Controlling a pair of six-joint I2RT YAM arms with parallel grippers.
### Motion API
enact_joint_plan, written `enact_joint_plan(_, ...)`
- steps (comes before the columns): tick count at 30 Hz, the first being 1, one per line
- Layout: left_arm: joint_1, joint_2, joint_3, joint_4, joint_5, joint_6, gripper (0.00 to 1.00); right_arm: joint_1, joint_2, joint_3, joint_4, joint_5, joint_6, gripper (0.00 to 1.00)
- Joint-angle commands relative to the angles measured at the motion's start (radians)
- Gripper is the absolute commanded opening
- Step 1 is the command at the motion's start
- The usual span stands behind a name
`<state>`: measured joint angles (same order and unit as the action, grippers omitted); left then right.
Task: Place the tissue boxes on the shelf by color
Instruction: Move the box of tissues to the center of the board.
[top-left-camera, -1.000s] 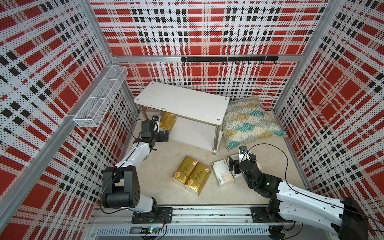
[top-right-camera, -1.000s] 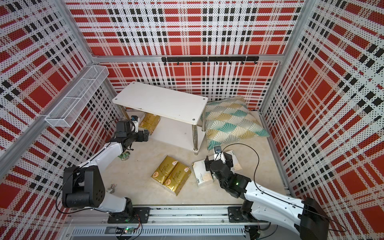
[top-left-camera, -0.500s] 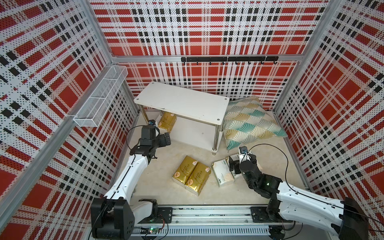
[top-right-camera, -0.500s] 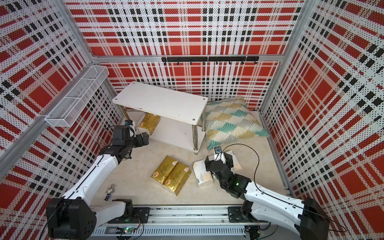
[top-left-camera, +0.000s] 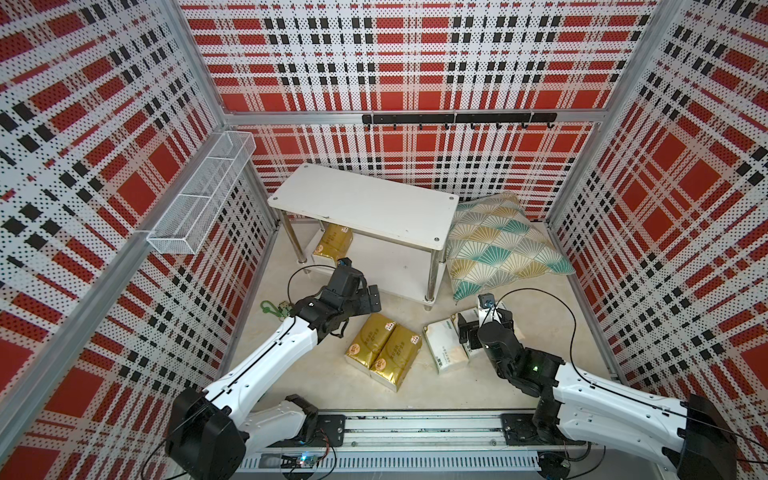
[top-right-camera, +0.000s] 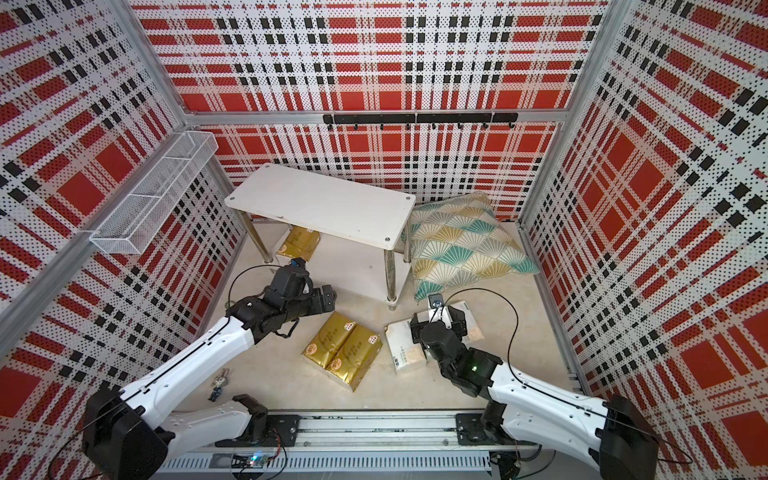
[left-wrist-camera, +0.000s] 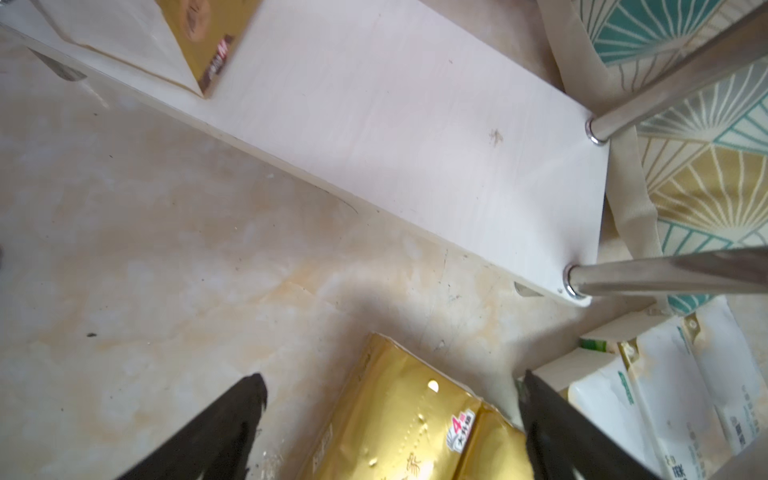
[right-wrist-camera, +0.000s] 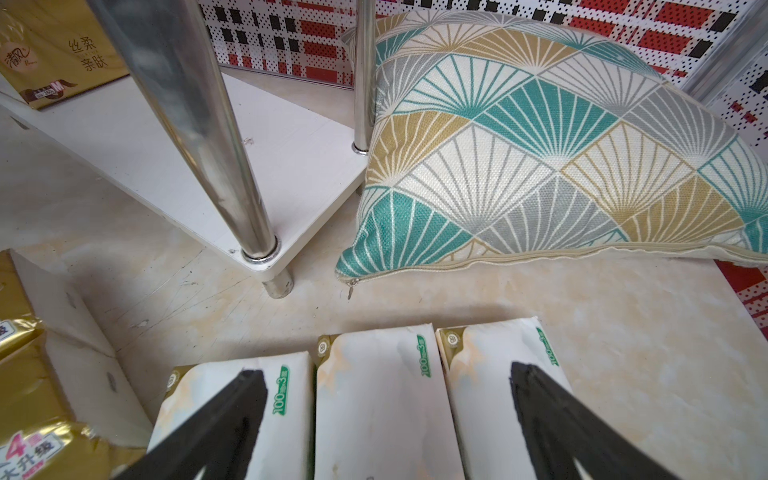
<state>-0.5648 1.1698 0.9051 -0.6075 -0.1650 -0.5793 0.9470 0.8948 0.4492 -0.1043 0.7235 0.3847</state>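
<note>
Shelf (top-left-camera: 365, 203) at 12: one gold pack (top-left-camera: 332, 243) sits on its lower board, 11 o'clock end. Left arm is off that pack now, swung back toward 6. The left gripper (left-wrist-camera: 390, 384), released and empty, hovers over the gold pair (top-left-camera: 384, 351) on the floor (next pick, I'd guess). Right gripper (right-wrist-camera: 388, 372) unchanged, jaws spread above the white packs (right-wrist-camera: 382, 399) at 4.

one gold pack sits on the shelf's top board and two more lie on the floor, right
Not quite: the gold pack sits on the shelf's lower board, as both top views show. The other two gold packs do lie on the floor.
</note>
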Motion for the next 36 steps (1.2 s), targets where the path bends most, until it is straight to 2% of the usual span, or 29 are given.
enact_joint_plan(1, -0.101, 0.055, 0.035, -0.107, -0.104, -0.119, 0.99, 0.004, 0.015, 0.007, 0.005, 0.02, 0.011, 1.0)
enact_joint_plan(4, -0.188, 0.098, 0.039, -0.153, -0.15, -0.18, 0.99, 0.004, 0.033, 0.02, 0.004, 0.022, 0.01, 1.0)
enact_joint_plan(8, -0.218, 0.111, 0.055, -0.217, -0.158, -0.181, 0.99, 0.004, 0.028, 0.023, 0.002, 0.025, 0.008, 1.0)
enact_joint_plan(11, -0.221, 0.103, 0.04, -0.226, -0.086, -0.171, 0.99, 0.004, 0.013, 0.015, 0.001, 0.033, 0.009, 1.0)
enact_joint_plan(17, -0.237, 0.165, 0.034, -0.289, -0.052, -0.13, 0.99, 0.004, 0.03, 0.018, 0.01, 0.039, 0.009, 1.0)
enact_joint_plan(27, -0.241, 0.244, 0.056, -0.32, -0.097, -0.084, 0.99, 0.004, 0.041, 0.009, 0.017, 0.045, 0.007, 1.0)
enact_joint_plan(36, -0.189, 0.266, 0.016, -0.278, -0.08, -0.059, 0.99, 0.004, 0.039, 0.01, 0.02, 0.047, 0.002, 1.0)
